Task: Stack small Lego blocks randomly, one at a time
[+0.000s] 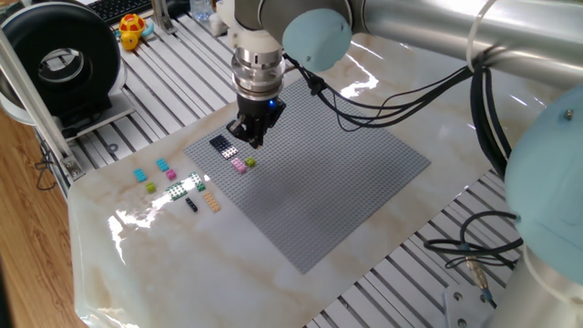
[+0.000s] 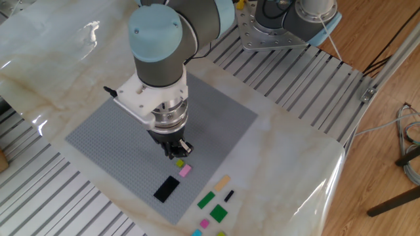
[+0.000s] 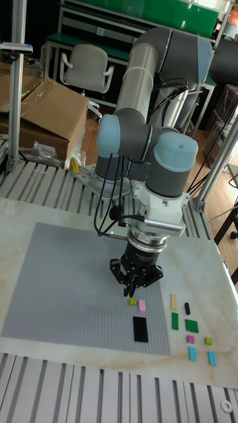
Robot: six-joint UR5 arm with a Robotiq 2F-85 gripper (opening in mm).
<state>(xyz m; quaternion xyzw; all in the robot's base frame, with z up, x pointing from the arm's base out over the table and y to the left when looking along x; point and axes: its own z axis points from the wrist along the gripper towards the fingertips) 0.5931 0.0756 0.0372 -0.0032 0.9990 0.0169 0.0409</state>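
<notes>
The small Lego blocks lie in two groups. A lime block and a pink block sit side by side near the corner of the grey baseplate, beside a black plate. Cyan, green, tan and small black blocks lie loose on the marble. My gripper hangs just above the baseplate beside the lime block, fingers close together. No block shows between them.
A black round device stands at the table's far corner, with a yellow toy behind it. Cables lie on the slatted frame. Cardboard boxes and a chair stand behind the table.
</notes>
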